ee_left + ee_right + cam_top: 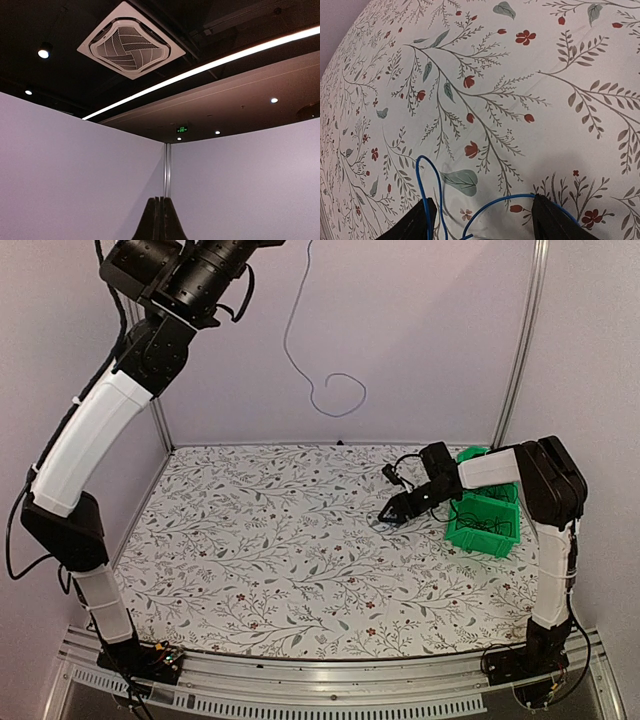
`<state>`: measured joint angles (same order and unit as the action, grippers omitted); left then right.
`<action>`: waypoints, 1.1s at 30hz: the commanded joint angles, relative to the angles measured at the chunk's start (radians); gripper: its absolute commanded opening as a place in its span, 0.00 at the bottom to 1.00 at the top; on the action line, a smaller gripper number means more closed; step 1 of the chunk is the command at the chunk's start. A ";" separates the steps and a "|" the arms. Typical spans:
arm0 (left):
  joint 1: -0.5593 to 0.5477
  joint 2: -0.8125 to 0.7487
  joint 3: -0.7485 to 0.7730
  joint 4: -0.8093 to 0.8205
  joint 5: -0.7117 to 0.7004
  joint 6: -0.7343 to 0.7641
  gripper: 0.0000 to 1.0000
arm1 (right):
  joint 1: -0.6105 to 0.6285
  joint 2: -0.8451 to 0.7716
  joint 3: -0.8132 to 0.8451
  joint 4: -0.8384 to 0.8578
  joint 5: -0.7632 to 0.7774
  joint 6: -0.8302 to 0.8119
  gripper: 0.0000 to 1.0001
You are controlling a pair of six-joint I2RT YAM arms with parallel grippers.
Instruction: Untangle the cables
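- While the right gripper (482, 200) sits low over the counter (530, 75), spread wide and holding nothing, a loop of the blue cable (432, 175) lies between its fingers (415, 225).
- High above, the left gripper (160, 220) is pressed closed; I cannot tell whether it pinches the thin wire (295, 350) dangling beneath it.
- Likely step: catching the blue strand. Next it should close on it and draw it away from the black cables (485, 523) in the green bin (478, 542) just to the right.
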<state>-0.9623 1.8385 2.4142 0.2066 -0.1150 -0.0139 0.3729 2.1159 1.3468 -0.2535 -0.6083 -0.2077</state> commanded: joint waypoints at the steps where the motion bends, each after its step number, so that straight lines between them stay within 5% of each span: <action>1: -0.020 -0.040 -0.014 0.050 -0.036 0.016 0.00 | -0.004 -0.020 -0.009 -0.024 0.029 -0.033 0.71; 18: -0.017 -0.243 -0.703 0.103 -0.151 -0.187 0.00 | -0.025 -0.369 0.164 -0.358 -0.244 -0.258 0.75; 26: -0.010 -0.203 -0.791 0.137 -0.119 -0.215 0.00 | -0.001 -0.446 0.263 -0.371 -0.420 -0.215 0.75; 33: -0.001 -0.159 -0.752 0.157 -0.081 -0.232 0.00 | 0.073 -0.432 0.306 -0.319 -0.423 -0.179 0.77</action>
<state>-0.9699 1.6489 1.6291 0.3202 -0.2279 -0.2264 0.4057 1.6901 1.6211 -0.5983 -0.9894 -0.4240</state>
